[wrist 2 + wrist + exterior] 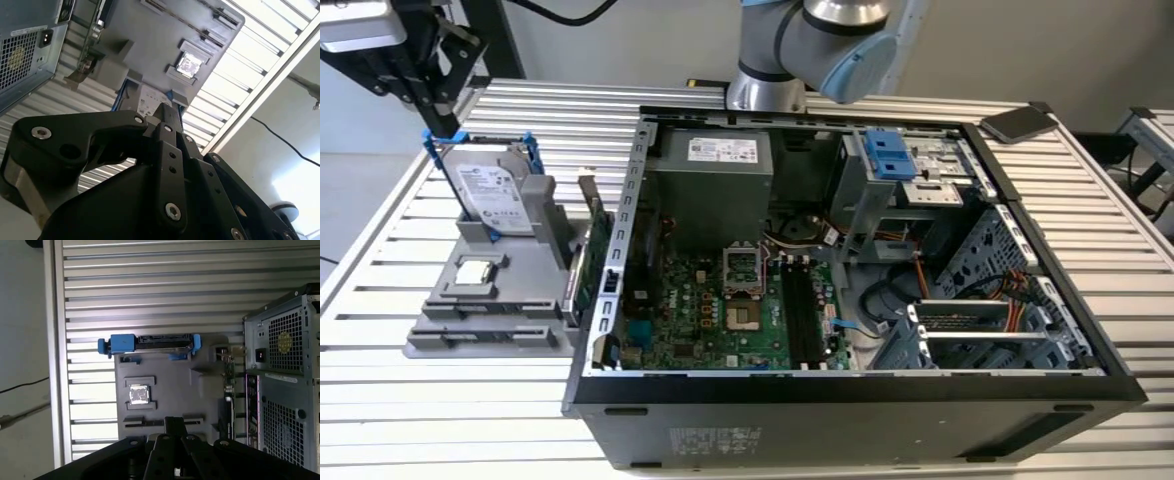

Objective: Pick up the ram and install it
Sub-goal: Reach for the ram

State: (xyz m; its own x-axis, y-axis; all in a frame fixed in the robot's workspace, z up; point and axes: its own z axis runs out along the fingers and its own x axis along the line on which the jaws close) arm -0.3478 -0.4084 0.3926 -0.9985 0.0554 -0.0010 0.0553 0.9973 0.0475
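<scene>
the pincer [172, 422] hangs shut and empty over the gray holder [170, 385] on the bench [150, 290], and the ram [142, 423] seems to sit edge-up in its groove, off to one side of the tips, lengthwise parallel to the hard drive [155, 342].

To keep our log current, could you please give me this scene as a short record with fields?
surface: slatted metal table
computer case: open, lying on its side, motherboard facing up
parts holder: gray, on the exterior view's left of the case
hard drive: upright in a blue frame on the holder
processor chip: flat on the holder
expansion card: green, on edge between holder and case
gripper: raised over the holder's side of the table, outside the case
</scene>
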